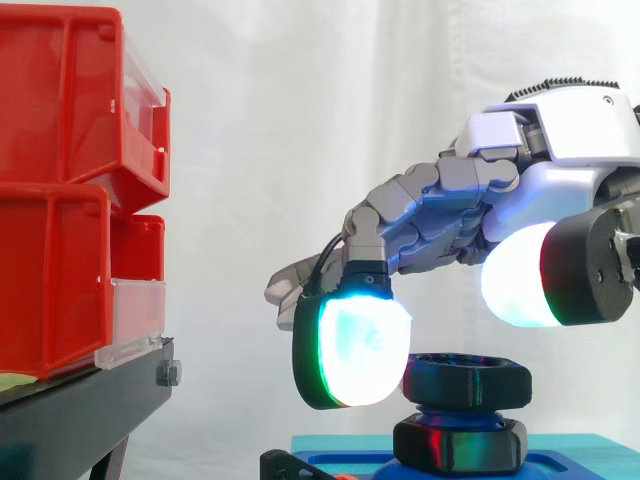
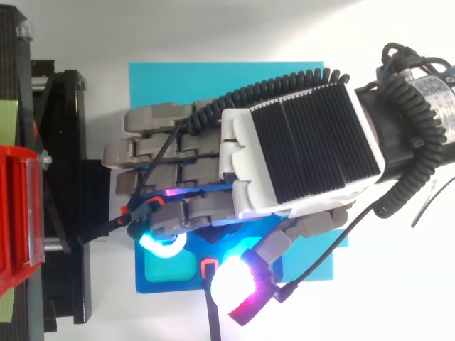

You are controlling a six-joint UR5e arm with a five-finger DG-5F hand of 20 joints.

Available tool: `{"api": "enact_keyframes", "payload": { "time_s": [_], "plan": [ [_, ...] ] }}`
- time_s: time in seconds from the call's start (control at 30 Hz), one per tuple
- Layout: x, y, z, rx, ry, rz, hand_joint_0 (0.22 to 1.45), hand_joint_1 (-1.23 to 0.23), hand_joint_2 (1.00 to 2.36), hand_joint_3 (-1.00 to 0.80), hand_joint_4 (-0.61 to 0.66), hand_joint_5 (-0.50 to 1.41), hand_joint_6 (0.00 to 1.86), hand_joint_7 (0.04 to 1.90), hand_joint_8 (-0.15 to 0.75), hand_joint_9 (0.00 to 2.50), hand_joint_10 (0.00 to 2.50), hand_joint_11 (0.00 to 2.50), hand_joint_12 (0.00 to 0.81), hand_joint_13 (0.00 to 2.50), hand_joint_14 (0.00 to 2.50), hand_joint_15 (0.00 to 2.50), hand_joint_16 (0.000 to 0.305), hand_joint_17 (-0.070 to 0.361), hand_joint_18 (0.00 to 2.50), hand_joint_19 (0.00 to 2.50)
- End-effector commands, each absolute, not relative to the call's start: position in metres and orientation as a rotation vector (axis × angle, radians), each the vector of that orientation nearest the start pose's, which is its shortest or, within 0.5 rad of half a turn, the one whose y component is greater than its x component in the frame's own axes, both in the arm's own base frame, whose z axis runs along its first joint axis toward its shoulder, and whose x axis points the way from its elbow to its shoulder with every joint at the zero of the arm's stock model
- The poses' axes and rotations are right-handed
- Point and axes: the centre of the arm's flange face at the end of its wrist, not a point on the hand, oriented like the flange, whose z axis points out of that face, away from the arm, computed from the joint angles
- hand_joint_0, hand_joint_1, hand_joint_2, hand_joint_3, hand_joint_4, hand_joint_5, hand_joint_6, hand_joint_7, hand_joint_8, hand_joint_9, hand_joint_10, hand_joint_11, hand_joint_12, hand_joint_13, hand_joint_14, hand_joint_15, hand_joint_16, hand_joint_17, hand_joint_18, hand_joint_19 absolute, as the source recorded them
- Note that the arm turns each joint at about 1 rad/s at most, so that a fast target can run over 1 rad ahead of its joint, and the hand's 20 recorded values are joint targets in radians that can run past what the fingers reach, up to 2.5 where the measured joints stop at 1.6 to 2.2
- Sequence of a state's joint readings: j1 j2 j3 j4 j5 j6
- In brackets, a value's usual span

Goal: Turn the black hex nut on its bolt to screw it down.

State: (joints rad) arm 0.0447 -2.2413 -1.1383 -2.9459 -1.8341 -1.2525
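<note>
The thumb pad (image 1: 515, 275) of the hand (image 1: 565, 125) is closest to the side camera. It glows white with a red edge and is held above and to the right of the black hex nut (image 1: 467, 382), clear of it. The hand reaches in from the right with its fingers bent in a loose arc and the thumb spread away from them; it clasps nothing. One finger pad (image 1: 355, 345), cyan-white with a green rim, hangs just beside the nut's left flank, but contact cannot be judged. The nut sits high on the blue bolt (image 1: 452, 412), with a little thread showing beneath it. Below that, a second black hex piece (image 1: 460, 445) sits at the bolt's foot. The bolt stands on a dark blue fixture plate (image 2: 160, 285). The plate lies at the edge of a cyan mat (image 2: 213, 78) nearest the side camera, toward the mat's left corner. From above, the hand covers the nut. Beyond the mat's left edge, red bins (image 1: 60, 190) rest on a black stand (image 1: 95, 395) before a white curtain (image 1: 300, 120).
</note>
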Motion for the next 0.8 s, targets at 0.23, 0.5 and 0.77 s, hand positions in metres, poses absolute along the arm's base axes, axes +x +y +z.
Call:
{"api": "enact_keyframes", "payload": {
  "time_s": [0.23, 0.5, 0.77],
  "plan": [
    [0.74, -0.083, 0.3, 0.013, 1.632, 0.495, 0.51, -0.44, 1.0, -0.5, 0.17, -0.2, 0.63, 0.83, 0.251, 0.41, 0.0, 0.2, 0.218, 0.21, 0.0, 0.0, 0.032, 0.072, 0.01, 0.08],
    [0.738, -0.092, 0.298, 0.022, 1.637, 0.486, 0.51, -0.43, 1.0, -0.5, 0.17, -0.2, 0.62, 0.84, 0.253, 0.41, 0.0, 0.21, 0.218, 0.21, 0.0, 0.0, 0.032, 0.072, 0.01, 0.08],
    [0.736, -0.101, 0.298, 0.003, 1.638, 0.502, 0.51, -0.43, 1.0, -0.5, 0.18, -0.2, 0.62, 0.84, 0.254, 0.42, 0.01, 0.22, 0.216, 0.22, 0.0, 0.0, 0.032, 0.072, 0.02, 0.09]
  ]
}}
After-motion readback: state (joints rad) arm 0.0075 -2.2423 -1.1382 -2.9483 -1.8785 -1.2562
